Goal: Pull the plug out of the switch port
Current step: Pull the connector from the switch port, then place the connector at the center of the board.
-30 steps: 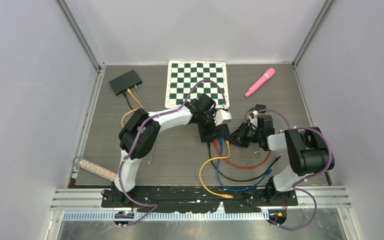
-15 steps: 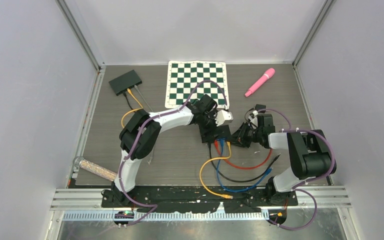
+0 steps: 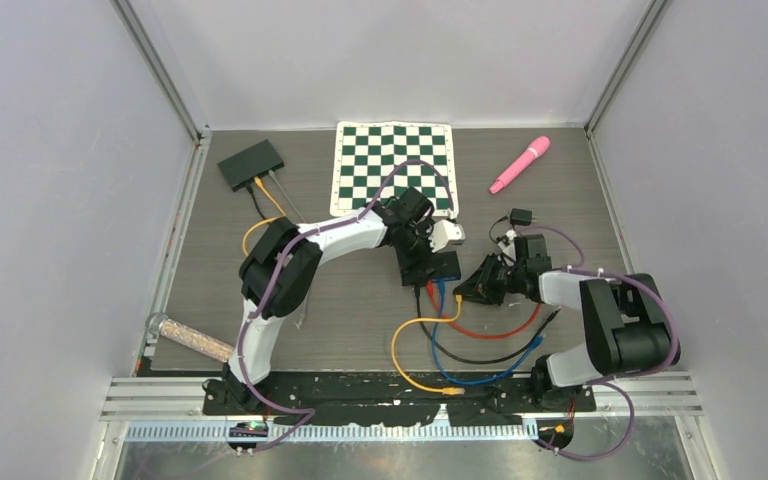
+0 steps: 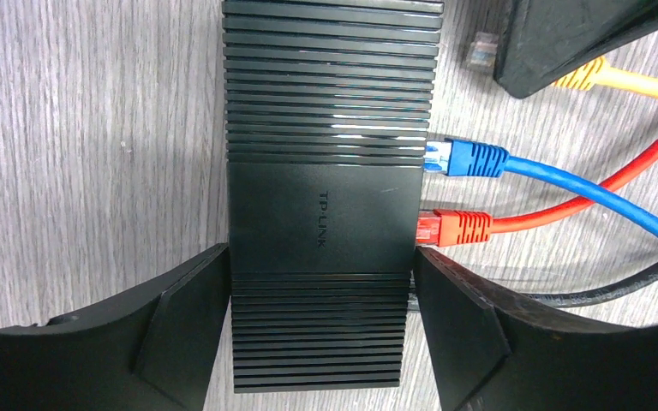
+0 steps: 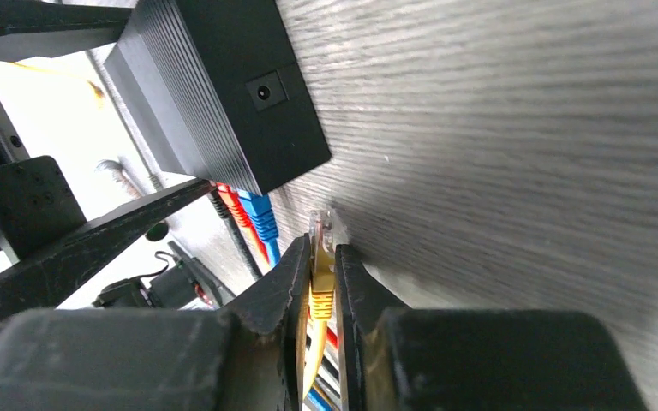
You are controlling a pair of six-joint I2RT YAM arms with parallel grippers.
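Note:
The black TP-Link switch (image 4: 321,214) lies on the grey table with my left gripper (image 4: 321,291) shut across its two sides. A blue plug (image 4: 471,158) and a red plug (image 4: 454,227) sit in its ports. A black cable (image 4: 617,287) runs in behind my right-hand finger. My right gripper (image 5: 321,253) is shut on the yellow plug (image 5: 320,291). That plug's clear tip (image 4: 482,50) is out of the switch and a short way from it. In the top view the switch (image 3: 443,264) is at mid-table, with the right gripper (image 3: 472,291) just to its right.
A second black switch (image 3: 251,163) with cables sits at the back left. A chessboard mat (image 3: 394,166) and a pink microphone (image 3: 520,164) lie at the back. A small black adapter (image 3: 520,216) is near the right arm. A clear tube (image 3: 190,338) lies at the near left. Cable loops (image 3: 460,350) lie in front.
My right gripper has moved towards the near side, away from the switch, with the yellow plug in it. The yellow cable loop has shifted left. My left gripper has stayed on the switch.

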